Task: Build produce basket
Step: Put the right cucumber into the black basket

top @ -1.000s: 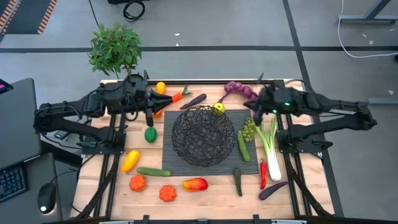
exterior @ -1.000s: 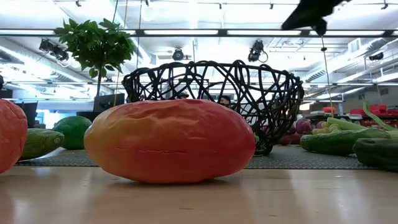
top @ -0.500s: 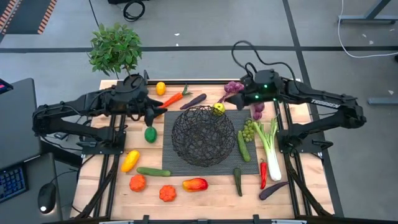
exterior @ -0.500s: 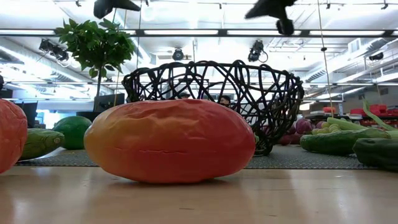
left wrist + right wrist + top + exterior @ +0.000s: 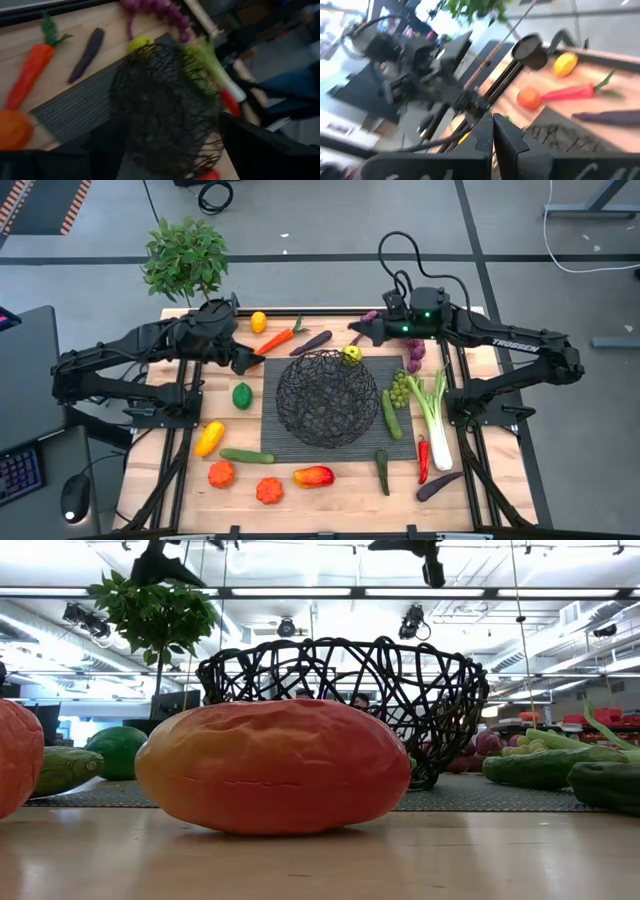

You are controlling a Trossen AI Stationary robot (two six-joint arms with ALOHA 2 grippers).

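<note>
basket [image 5: 327, 398]: centre of desk [image 5: 160, 480] on grey mat, seemingly empty | produce: scattered around it; carrot [image 5: 277, 339] nearest left gripper [image 5: 252, 358] | left gripper: wide, empty | right gripper [image 5: 353, 337]: closed, empty, above basket's far rim | handling: carrot likely light, stiff, smooth; grip mid-body across its width

Carrot [image 5: 568, 92] beside lemon [image 5: 565, 64]; left arm [image 5: 427, 67] beyond.
</note>
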